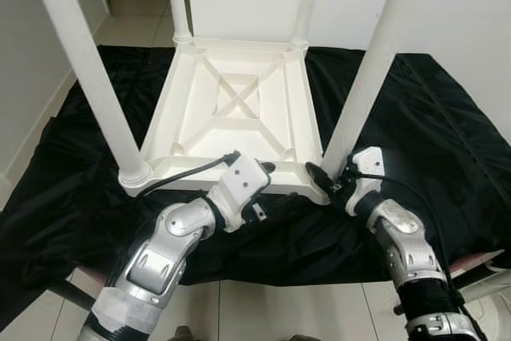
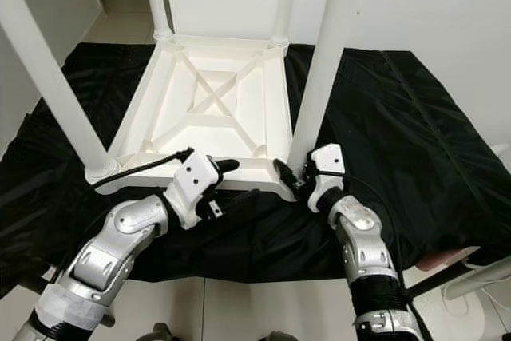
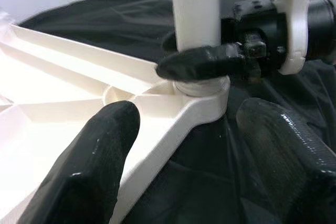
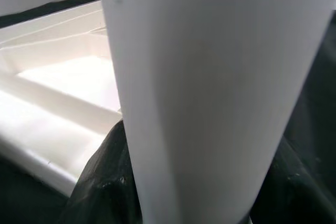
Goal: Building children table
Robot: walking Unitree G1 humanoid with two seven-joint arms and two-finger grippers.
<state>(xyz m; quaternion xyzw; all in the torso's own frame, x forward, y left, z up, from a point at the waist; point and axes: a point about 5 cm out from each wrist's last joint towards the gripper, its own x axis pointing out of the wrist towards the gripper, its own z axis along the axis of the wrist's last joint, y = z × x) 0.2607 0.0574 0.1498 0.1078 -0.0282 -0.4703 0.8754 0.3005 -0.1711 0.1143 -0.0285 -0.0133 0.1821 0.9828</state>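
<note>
- Upturned white tabletop [image 1: 231, 113] lying underside-up on a black sheet [image 1: 447, 141] spread over a table, ribbed frame facing the head camera
- Four white legs rising from the corners: two far ones at the back sockets, a near-left leg [image 1: 84, 69] seated in its collar, a near-right leg [image 1: 371, 61] standing in the front right corner socket [image 3: 202, 85]
- Long axis of the near-right leg close to upright, leaning slightly outward toward the top
- Right gripper [image 1: 327, 177] closed round the base of the near-right leg just above the socket, one black finger [image 3: 202, 61] wrapped across the front of the post in the left wrist view; the leg very close to the right wrist camera
- Left gripper [image 1: 267, 189] open, holding nothing, fingers spread either side of the tabletop's front rim [image 3: 173, 129], one finger over the inner ribs, the other over the sheet outside
- Leg base just beside the left gripper and toward the robot's right; right arm the nearer, already on it
- Probably seating or twisting this last leg home, with the left gripper placed to steady the rim; whether the leg is fully down in the socket not clear
</note>
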